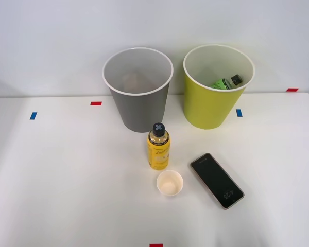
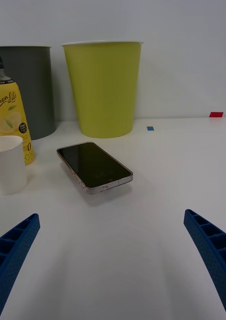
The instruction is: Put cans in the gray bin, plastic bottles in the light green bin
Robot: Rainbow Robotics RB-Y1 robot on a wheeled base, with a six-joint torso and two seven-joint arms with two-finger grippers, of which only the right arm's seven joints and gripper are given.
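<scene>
The green-labelled plastic bottle (image 1: 227, 82) already lies inside the round yellow-green bin (image 1: 212, 110), so one is sorted. The yellow-labelled plastic bottle with the dark cap (image 1: 158, 146) stands upright on the white bench (image 1: 67, 180), just in front of the round gray bin (image 1: 139, 110), a small cream paper cup (image 1: 170, 183) beside it and a dark phone (image 1: 217, 180) nearby. The blue ribbed end effector (image 2: 113, 260) hangs low over the bench, spread wide and holding nothing. Next, by my read: swing toward that bottle, clearing cup and phone.

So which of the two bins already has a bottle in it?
The light green bin, on the robot's right of the gray bin. A green-labelled bottle lies inside it; the yellow-labelled bottle stands upright on the table.
</scene>
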